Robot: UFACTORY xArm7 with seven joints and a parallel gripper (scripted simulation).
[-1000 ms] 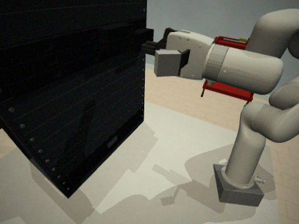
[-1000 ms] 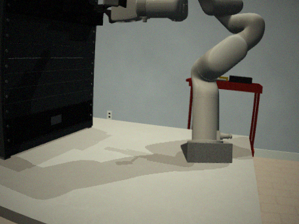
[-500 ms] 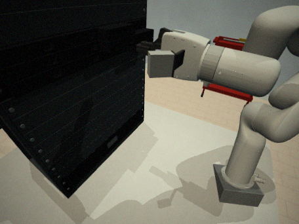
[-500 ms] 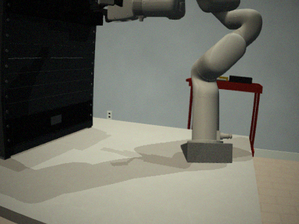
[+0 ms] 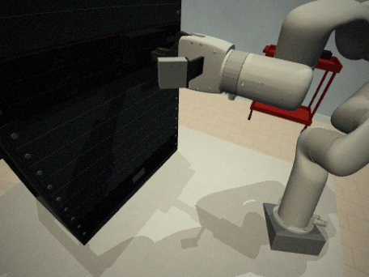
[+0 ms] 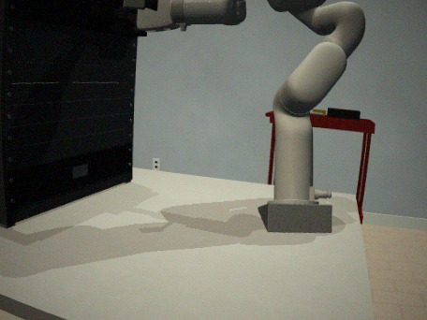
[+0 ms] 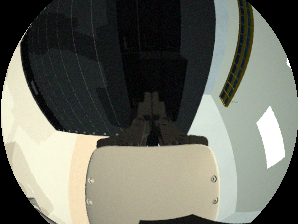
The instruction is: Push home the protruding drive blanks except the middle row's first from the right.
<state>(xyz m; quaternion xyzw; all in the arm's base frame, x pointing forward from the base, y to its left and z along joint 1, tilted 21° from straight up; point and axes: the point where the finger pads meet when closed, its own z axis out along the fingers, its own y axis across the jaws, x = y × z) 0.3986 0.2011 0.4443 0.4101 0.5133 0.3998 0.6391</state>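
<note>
The black rack (image 5: 81, 121) (image 6: 66, 117) (image 7: 80, 63) stands at the left on the pale floor mat. Its front is very dark, and I cannot make out single drive blanks or which of them stand out. My gripper (image 5: 155, 53) (image 7: 151, 100) is shut, with nothing between its fingers. It is held level, high up near the rack's upper right corner, with the fingertips pointing into the dark front. I cannot tell whether the tips touch a blank. In the exterior view only the wrist body (image 6: 154, 16) shows, at the picture's top edge.
The arm's grey base (image 5: 293, 235) (image 6: 297, 217) stands on the mat to the right of the rack. A red table (image 5: 283, 109) (image 6: 346, 123) with a black box (image 6: 343, 112) stands behind the arm. A wall outlet (image 6: 155, 163) is low on the back wall.
</note>
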